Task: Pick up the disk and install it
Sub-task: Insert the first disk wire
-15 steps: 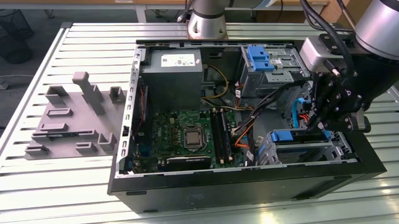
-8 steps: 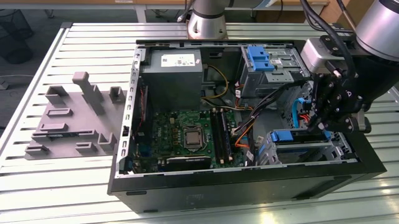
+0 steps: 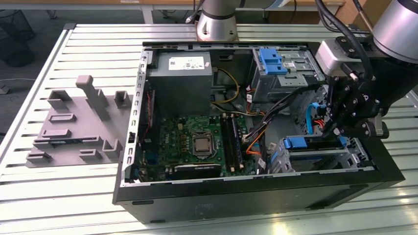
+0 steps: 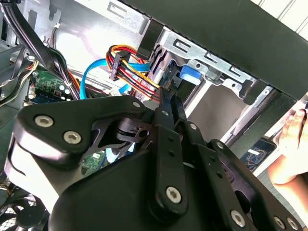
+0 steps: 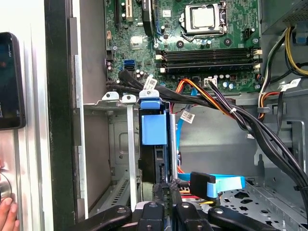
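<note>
One black multi-link gripper [image 3: 339, 128] hangs over the drive cage at the front corner of the open black computer case [image 3: 261, 196], on the exterior view's right. Its two slim fingers [image 4: 168, 103] stand pressed close together, tips down beside the cage, and I see nothing clamped between them. In the first wrist view the gripper [image 5: 166, 192] sits just behind the disk [image 5: 155, 139], a drive in a bright blue plastic carrier that stands on edge inside the silver metal drive cage [image 5: 120, 144], its blue tab uppermost. In the exterior view that same blue carrier shows at the top of the cage, just beside the fingertips.

A bundle of red, yellow and orange wires [image 4: 130, 67] and a light blue flat data cable [image 5: 226, 183] run close by the fingers. Further in lies the green motherboard [image 3: 196, 142] with its square silver processor socket, and beyond it the large grey power supply box [image 3: 179, 78]. Another ribbed blue plastic latch [image 3: 271, 61] sits on the upper bay at the far corner.

Outside the case, a grey plastic fixture block with upright pegs [image 3: 75, 122] rests on the slatted metal table [image 3: 65, 196]. A person's hand [image 4: 293, 139] rests near a dark phone [image 5: 10, 82] on the table edge.
</note>
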